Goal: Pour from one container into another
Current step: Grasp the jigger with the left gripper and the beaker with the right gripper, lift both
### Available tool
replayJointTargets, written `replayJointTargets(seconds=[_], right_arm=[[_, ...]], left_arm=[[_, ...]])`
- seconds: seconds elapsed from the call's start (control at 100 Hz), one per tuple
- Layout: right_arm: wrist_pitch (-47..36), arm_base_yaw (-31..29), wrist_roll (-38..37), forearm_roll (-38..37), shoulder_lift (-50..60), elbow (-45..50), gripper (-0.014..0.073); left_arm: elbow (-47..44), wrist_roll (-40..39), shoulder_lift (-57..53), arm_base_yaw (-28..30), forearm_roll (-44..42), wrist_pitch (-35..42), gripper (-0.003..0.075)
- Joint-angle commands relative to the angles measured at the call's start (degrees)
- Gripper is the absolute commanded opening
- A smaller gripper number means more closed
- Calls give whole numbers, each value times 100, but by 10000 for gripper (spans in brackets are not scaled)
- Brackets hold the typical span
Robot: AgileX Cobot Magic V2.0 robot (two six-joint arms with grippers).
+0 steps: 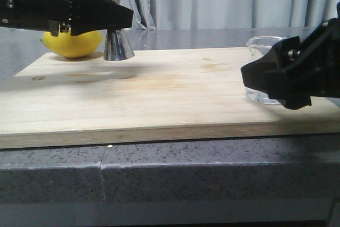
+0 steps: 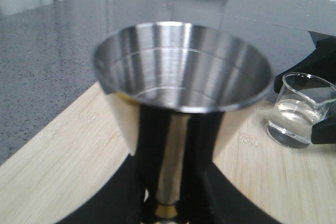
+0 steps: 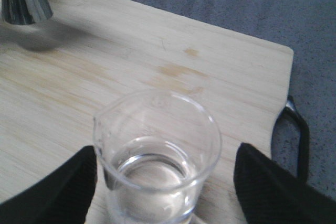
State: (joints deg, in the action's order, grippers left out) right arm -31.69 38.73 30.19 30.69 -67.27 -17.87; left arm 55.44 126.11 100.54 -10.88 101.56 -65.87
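While my right gripper (image 3: 163, 182) stands wide open around the glass beaker (image 3: 157, 156) at the front view's right edge, neither pad touching it, my left gripper (image 2: 168, 203) looks closed on the steel jigger (image 2: 181, 72) at upper left. An off-centre squeeze could tip the beaker's water onto the wooden board (image 1: 159, 94).

Soft, even indoor light fills all three views, fairly bright and without harsh glare. On the wooden board (image 1: 159, 94) a faint, diffuse shadow lies beside the steel jigger (image 1: 118, 45). In the left wrist view the jigger's rim is blurred, too close to focus, with pale streaks of reflection inside. The glass beaker (image 3: 157, 156) looks slightly soft, its rim catching weak highlights. The front view is grainy.
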Motion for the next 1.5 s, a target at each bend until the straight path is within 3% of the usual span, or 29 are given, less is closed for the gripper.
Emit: replayJointTargets(seconds=[0.0, 0.53, 0.89, 1.25, 1.49], right_arm=[[-536, 1, -135, -189, 8, -150, 493], [-1113, 1, -514, -499, -572, -150, 488], [-1321, 1, -535, -629, -655, -150, 247], [-1369, 1, -535, -629, -655, -150, 219], [-1832, 12, -535, -735, -655, -150, 219]], left_arm=[[147, -50, -222, -43, 499, -459, -13], [147, -50, -222, -43, 496, -459, -13], [147, -50, -222, -43, 496, -459, -13], [147, -50, -222, -43, 486, -459, -13], [147, -63, -222, -43, 248, -459, -13]])
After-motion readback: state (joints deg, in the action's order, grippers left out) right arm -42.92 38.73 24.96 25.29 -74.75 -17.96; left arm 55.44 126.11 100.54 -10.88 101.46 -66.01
